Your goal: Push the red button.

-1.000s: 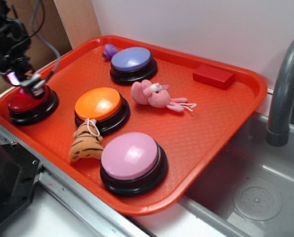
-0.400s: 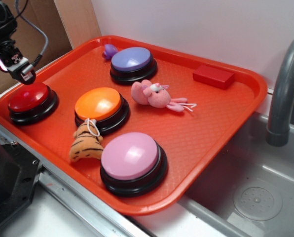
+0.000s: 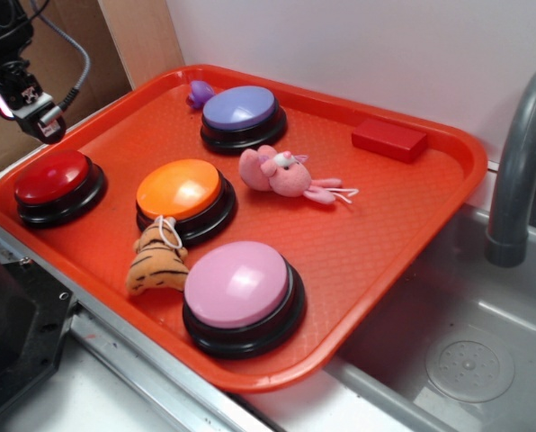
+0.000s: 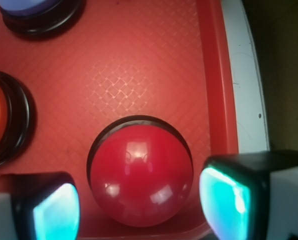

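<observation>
Black gripper (image 3: 36,115) hangs above the tray's left end with its jaws spread wide and nothing between them, clear of the red button (image 4: 141,174) directly below; that button sits in the left corner of the orange tray (image 3: 376,243), beside the orange button (image 3: 179,189)

The gripper (image 3: 41,124) hangs in the air at the upper left of the exterior view. In the wrist view its fingers (image 4: 224,200) stand apart, holding nothing.
</observation>
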`<control>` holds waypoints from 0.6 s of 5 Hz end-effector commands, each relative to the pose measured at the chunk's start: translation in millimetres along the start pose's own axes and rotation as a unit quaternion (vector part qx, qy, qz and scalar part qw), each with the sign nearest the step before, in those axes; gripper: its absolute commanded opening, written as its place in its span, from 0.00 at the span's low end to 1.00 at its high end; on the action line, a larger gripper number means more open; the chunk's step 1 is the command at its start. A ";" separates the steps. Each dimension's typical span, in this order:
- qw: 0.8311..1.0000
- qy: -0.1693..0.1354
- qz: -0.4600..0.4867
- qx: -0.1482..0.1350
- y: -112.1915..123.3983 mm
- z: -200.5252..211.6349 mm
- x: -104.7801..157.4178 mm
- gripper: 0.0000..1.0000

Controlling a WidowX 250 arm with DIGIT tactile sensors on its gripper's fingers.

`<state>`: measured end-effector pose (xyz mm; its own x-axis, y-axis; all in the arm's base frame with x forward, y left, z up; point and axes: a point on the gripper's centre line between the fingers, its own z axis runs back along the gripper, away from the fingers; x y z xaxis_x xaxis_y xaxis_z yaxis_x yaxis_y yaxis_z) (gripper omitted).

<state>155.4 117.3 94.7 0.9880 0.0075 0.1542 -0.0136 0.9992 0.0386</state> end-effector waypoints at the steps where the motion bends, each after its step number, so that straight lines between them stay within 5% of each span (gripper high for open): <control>1: 1.000 -0.020 -0.006 0.006 8.4 17.9 21.0 1.00; 3: 0.999 -0.044 -0.021 0.005 3.6 30.2 26.6 1.00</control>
<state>163.8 114.1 112.2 0.9794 -0.0123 0.2017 0.0079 0.9997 0.0225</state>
